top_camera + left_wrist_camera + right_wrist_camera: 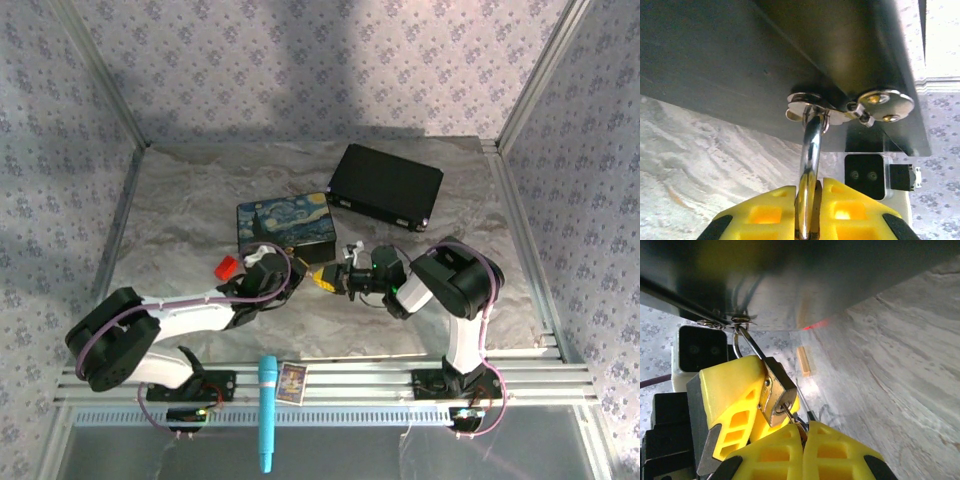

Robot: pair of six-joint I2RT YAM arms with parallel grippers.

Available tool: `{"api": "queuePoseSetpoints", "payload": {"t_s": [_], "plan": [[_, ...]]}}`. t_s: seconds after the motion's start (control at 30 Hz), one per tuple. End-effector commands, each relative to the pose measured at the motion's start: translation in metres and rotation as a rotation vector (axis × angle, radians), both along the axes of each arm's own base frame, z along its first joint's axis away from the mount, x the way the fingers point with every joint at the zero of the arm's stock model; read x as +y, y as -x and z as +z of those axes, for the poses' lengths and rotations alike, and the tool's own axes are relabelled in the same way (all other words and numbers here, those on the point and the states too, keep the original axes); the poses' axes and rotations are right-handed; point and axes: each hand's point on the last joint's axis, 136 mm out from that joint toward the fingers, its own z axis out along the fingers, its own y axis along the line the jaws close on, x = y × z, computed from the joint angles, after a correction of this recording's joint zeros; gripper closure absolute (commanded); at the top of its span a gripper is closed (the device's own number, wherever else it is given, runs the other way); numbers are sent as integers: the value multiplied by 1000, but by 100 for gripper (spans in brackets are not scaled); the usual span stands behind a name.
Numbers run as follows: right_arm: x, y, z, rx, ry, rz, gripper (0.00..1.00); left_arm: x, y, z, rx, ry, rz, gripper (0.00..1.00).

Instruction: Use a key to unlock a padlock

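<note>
the left gripper (808,210) is clenched on the padlock (776,390), which hangs from the hasp (810,102) on the near side of the starry-night box (285,222), probably to steady it while the right gripper (802,440) pinches the key (789,413) at its keyhole.

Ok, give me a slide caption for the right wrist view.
Right claw holds the key in the padlock while the left claw steadies its body.

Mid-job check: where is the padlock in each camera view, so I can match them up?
Top external: padlock at centre, just before the painted box.
Left wrist: shackle running up from the left jaws into the box's hasp.
Right wrist: brass body left of centre, under that hasp.
Shared landmark: the painted box.
</note>
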Motion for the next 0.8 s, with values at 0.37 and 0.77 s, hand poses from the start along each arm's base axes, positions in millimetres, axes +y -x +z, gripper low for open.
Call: {"api": "queuePoseSetpoints", "payload": {"t_s": [0.37,0.77], "plan": [[11,-20,32,-96,-66,-23,100,-58,16,52,-36,251,-197,100],[3,-23,37,-181,-23,-125,100,-70,22,23,68,251,-196,100]]}}
